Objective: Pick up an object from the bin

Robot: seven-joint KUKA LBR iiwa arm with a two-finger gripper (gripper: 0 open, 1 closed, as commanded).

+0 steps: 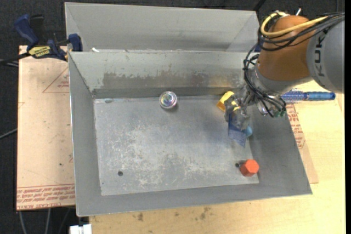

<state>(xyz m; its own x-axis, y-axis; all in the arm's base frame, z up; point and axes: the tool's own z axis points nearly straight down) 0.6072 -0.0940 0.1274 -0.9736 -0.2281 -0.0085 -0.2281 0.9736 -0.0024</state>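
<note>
Bin (164,150) of grey metal, with sloping walls and a scuffed flat floor, lies under the gripper (239,112), which hangs low over the floor's far right part, close to where the floor meets the back wall. Up and to the right of the gripper rises the arm (282,55), its wrist under a rounded orange cover with a yellow cable looped over the top and dark cables bunched beneath. Whether the gripper is spread or closed cannot be told, since the cables and wrist hide its tip. Just below the gripper, toward the near side of the bin, is a small translucent blue piece (239,132); it touches or nearly touches the gripper's tip, and whether it is gripped or merely lying on the floor cannot be told. Just beside the gripper, on its left in the view, sits a small yellow piece (225,101). Nearer the front wall, well below the gripper, lies an orange-red block (250,167) with a tiny dark bit at its edge. Well to the gripper's left, at the foot of the back wall, rests a small round silvery-blue thing (168,100).
</note>
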